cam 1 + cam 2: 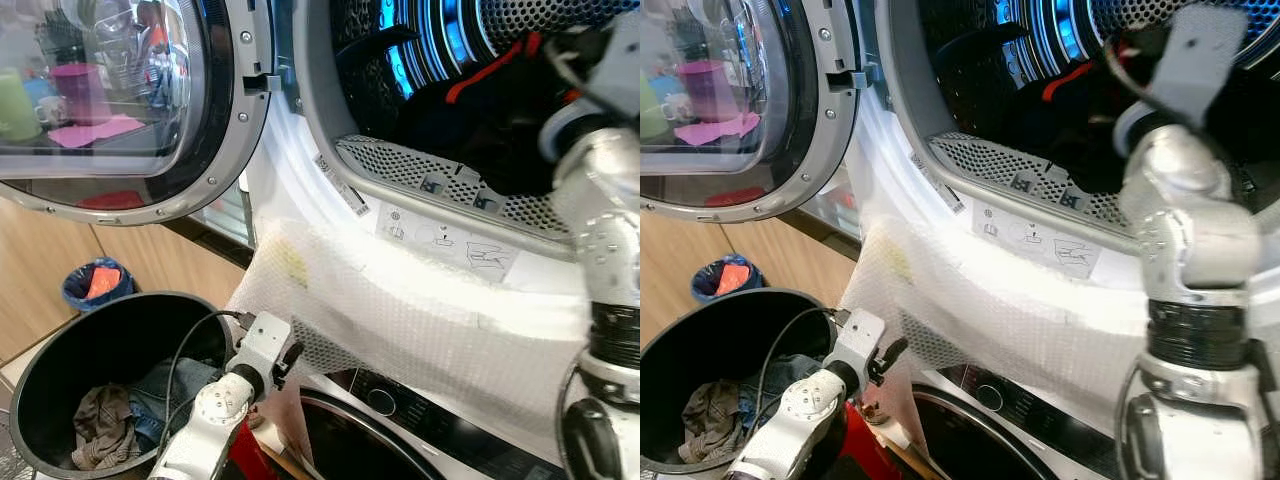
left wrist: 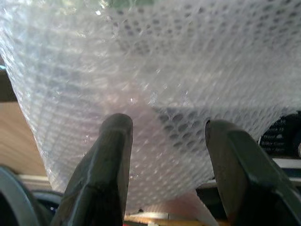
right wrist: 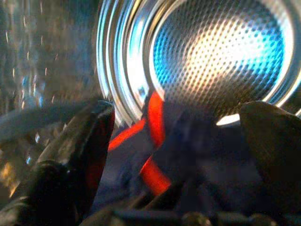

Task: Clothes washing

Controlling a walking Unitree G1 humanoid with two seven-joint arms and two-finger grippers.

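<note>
The upper machine's drum (image 1: 440, 50) stands open, its perforated wall lit blue. Inside lies a dark garment (image 1: 480, 125) with a red strap (image 3: 153, 136). My right arm (image 1: 600, 190) reaches into the drum, and my right gripper (image 3: 178, 117) is open, its fingers wide apart on either side of the garment. My left gripper (image 2: 164, 127) is open and empty, low down against the bubble wrap (image 1: 400, 310) that drapes over the machine's front. A black basket (image 1: 60, 360) at lower left holds jeans (image 1: 170, 385) and a brownish garment (image 1: 100, 425).
The round glass door (image 1: 120, 90) hangs open to the left. A second machine (image 1: 400, 420) sits below the bubble wrap. A small blue bin (image 1: 97, 283) stands on the floor by the wooden cabinets.
</note>
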